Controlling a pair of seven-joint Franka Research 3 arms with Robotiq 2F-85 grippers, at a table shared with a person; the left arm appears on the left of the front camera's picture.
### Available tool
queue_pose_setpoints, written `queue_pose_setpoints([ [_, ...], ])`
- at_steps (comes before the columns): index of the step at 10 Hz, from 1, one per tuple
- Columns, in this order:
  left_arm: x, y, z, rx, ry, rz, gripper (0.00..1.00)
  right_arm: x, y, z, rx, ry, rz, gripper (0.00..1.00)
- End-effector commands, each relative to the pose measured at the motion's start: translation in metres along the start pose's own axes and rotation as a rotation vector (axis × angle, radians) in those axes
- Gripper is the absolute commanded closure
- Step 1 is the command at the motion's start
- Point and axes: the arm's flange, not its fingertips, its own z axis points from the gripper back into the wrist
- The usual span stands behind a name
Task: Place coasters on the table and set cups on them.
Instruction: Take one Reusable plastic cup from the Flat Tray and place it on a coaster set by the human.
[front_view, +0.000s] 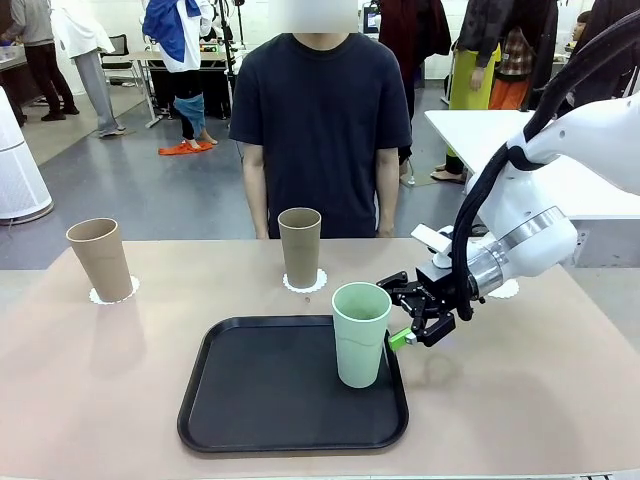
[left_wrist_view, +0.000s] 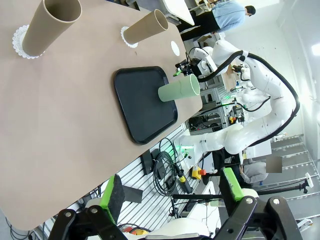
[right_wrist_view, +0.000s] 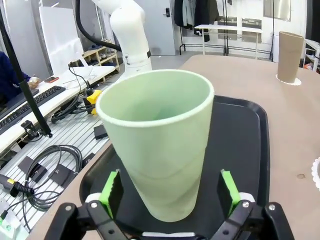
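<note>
Presently, 2 tan cups are seen upright on coasters on the table (front_view: 90, 390): 1 tan cup (front_view: 100, 259) at far left on its coaster (front_view: 126, 291), another tan cup (front_view: 299, 246) at far centre on a coaster (front_view: 316, 281). A 3rd coaster (front_view: 505, 290) lies bare behind the right arm. The mint green cup (front_view: 360, 333) stands on the black tray (front_view: 270, 390), at its right edge. The right gripper (right_wrist_view: 169, 193) is held wide open, pads flanking the cup without clear contact. The left gripper (left_wrist_view: 172, 192) is seen wide open, empty, off the table edge.
</note>
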Motion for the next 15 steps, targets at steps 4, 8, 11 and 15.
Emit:
queue_pose_setpoints([
  [4, -0.001, -0.001, 0.000, 0.001, -0.005, -0.002, 0.00, -0.012, -0.017, -0.018, 0.011, -0.004, 0.010, 0.00],
  [8, -0.001, -0.001, 0.000, 0.001, -0.005, -0.002, 0.00, -0.013, -0.017, -0.020, 0.024, -0.009, 0.007, 0.00],
  [11, -0.001, -0.001, 0.000, 0.001, -0.005, -0.002, 0.00, -0.015, -0.016, -0.019, 0.046, -0.018, 0.008, 0.00],
  [15, -0.001, -0.001, 0.000, 0.001, -0.005, -0.002, 0.00, -0.014, -0.013, -0.026, 0.141, -0.060, 0.038, 0.00],
])
